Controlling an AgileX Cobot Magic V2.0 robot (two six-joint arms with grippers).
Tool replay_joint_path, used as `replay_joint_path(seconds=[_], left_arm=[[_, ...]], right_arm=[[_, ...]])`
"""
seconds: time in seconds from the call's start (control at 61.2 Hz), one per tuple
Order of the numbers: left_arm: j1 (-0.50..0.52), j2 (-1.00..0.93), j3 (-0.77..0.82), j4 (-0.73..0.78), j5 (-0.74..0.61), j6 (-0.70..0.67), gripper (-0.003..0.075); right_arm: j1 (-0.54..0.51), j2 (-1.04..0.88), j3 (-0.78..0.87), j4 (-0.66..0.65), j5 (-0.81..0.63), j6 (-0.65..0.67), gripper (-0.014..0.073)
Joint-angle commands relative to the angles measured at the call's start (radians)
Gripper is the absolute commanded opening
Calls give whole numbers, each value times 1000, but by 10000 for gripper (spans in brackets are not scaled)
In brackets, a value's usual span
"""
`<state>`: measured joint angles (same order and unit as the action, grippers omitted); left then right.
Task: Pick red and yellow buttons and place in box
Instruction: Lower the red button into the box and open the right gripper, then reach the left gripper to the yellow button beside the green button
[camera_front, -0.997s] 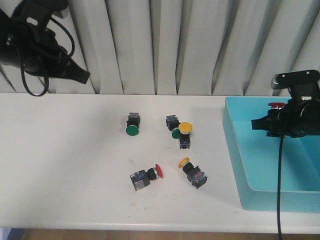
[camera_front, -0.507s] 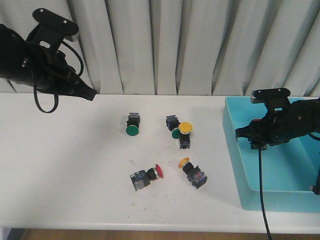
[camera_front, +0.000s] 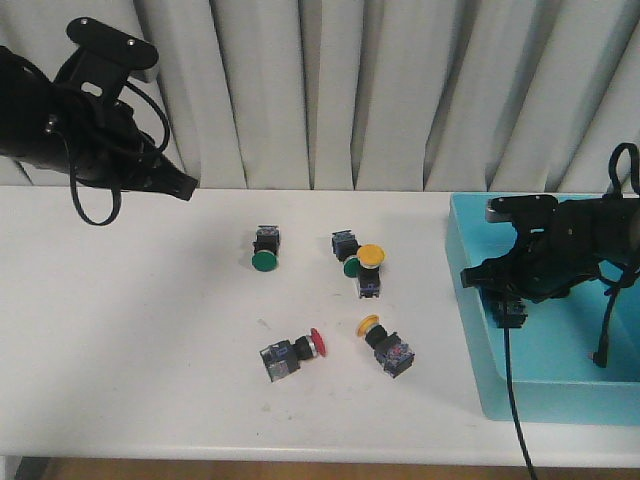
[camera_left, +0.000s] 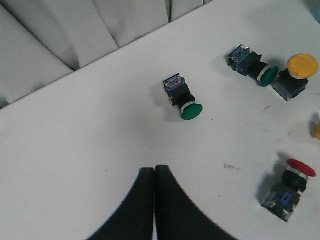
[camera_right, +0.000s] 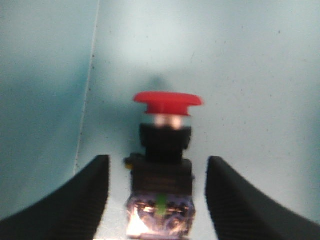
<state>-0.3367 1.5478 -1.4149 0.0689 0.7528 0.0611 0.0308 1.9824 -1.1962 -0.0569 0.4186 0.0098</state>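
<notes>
On the table lie a red button (camera_front: 300, 352) and two yellow buttons (camera_front: 385, 345) (camera_front: 371, 262). My right gripper (camera_front: 503, 296) is low inside the turquoise box (camera_front: 478, 335), near its left wall. In the right wrist view the gripper (camera_right: 157, 161) is open, and another red button (camera_right: 165, 140) lies on the box floor between the fingers, apart from both. My left gripper (camera_front: 186, 186) is shut and empty, high at the back left. In the left wrist view the gripper (camera_left: 155, 170) hovers over bare table, with the red button (camera_left: 292, 187) and a yellow one (camera_left: 297, 72) off to the side.
Two green buttons (camera_front: 264, 250) (camera_front: 347, 255) lie among the others, one touching the far yellow button. They also show in the left wrist view (camera_left: 185, 102) (camera_left: 255, 67). A pleated white curtain hangs behind the table. The box has no divider wall.
My right arm moved left and down inside the box with the red button, which now lies on the floor between open fingers. My left arm came down, then held still.
</notes>
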Motion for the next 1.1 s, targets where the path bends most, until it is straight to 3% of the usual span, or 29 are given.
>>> replay_joint_path(seconds=[0.0,0.392,0.49,0.605,0.703,0.866,1.079], left_arm=[[1,-36,-25,-8,-82,-7,-1],[-65,-36,-33,-76,-295,13,32],[-119,-36,-33,-76,-414,39,81],[-183,-5,-57,-76,-501,44,201],[-221,73,-147,-114,-462,43,330],[-242,282,-409,-225,-282,43,549],[-242,591,-765,-285,-68,-9,586]], right_arm=[[-6,-83,-29,-19,-33,-10,507],[-6,-383,-29,-20,54,-39,507],[-6,-499,-29,-2,73,-39,507],[-6,-642,-25,23,101,-44,507],[-6,-754,-22,49,143,-58,507],[-6,-905,-22,99,206,-108,507],[-6,-1012,5,116,222,-128,507]])
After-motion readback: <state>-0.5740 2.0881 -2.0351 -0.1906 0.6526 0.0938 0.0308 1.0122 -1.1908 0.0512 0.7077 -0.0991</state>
